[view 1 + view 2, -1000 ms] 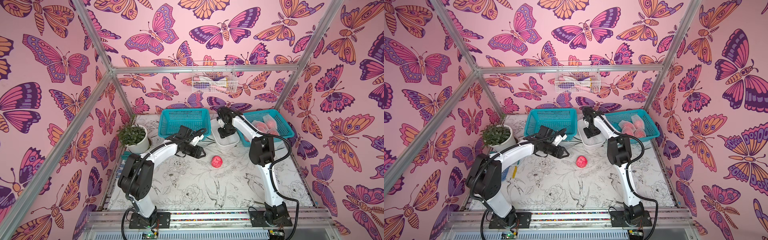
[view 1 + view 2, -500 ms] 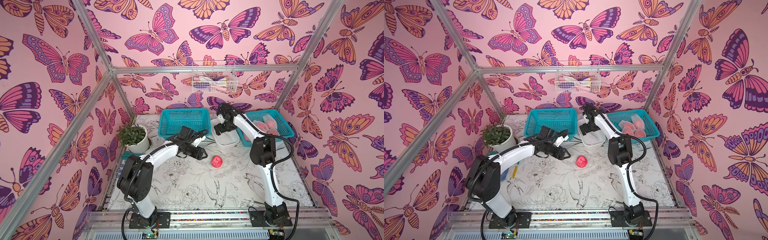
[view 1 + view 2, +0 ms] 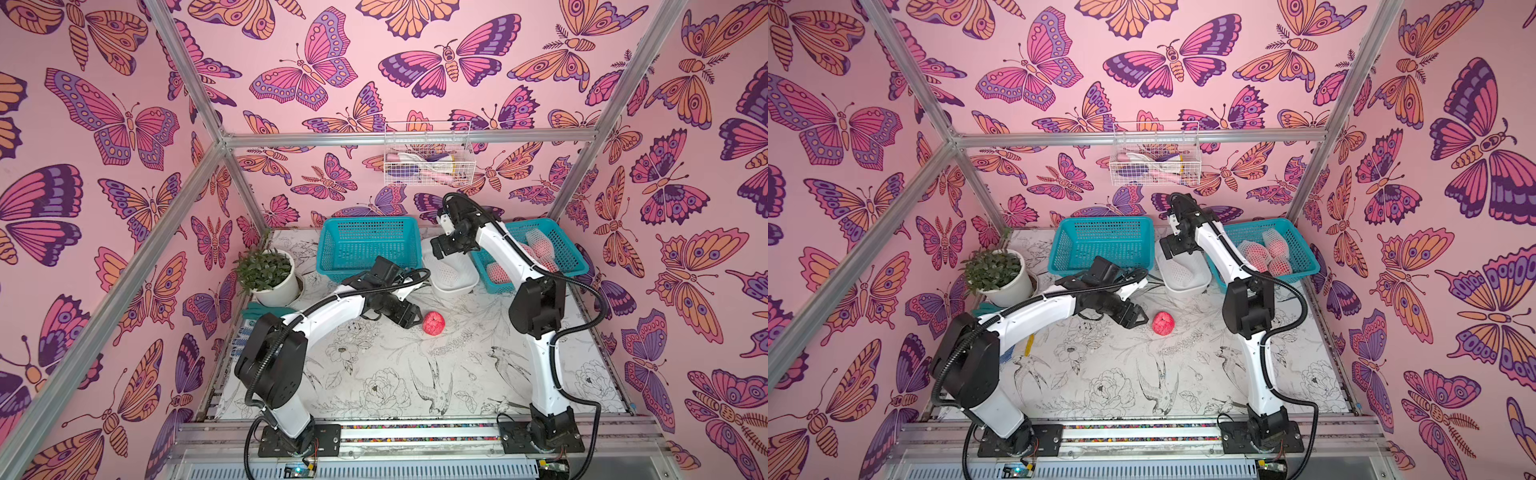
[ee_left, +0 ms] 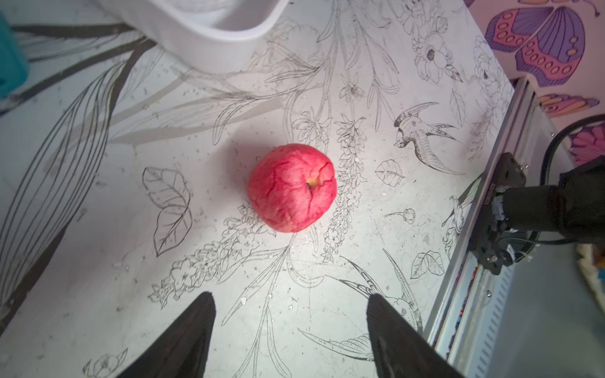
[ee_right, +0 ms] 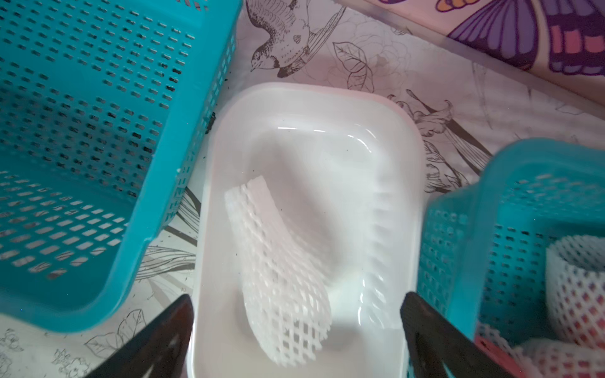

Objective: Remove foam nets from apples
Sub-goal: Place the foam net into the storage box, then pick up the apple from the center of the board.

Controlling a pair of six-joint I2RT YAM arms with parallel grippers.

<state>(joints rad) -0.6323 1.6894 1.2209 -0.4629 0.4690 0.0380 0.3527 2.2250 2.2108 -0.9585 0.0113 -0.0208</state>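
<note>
While the left tool (image 4: pixel 289 295) hangs low over the white, flower-printed surface (image 4: pixel 98 261) with its two dark jaws spread wide and nothing between them, a small round red-pink apple (image 4: pixel 292 188) sits bare just ahead of the fingertips, not touching them. Both top views put it near the middle of the surface, just beside the tool's tip. Further back, the right tool (image 5: pixel 297 295) is poised above a smooth white plastic tray (image 5: pixel 314 88), jaws likewise wide apart and gripping nothing. One white foam mesh net (image 5: pixel 281 278) with diamond-shaped holes lies loose and flattened inside that tray, clear of both jaws. The tray stands between two containers. On its left is a teal perforated plastic basket (image 3: pixel 369 221), and on its right is a second teal basket (image 5: pixel 523 157), in which several netted apples (image 3: pixel 1273 249), pale pink under white mesh sleeves, lie crowded together. A potted green plant (image 3: pixel 268 270) stands at the surface's far left corner, well apart from both arms.
</note>
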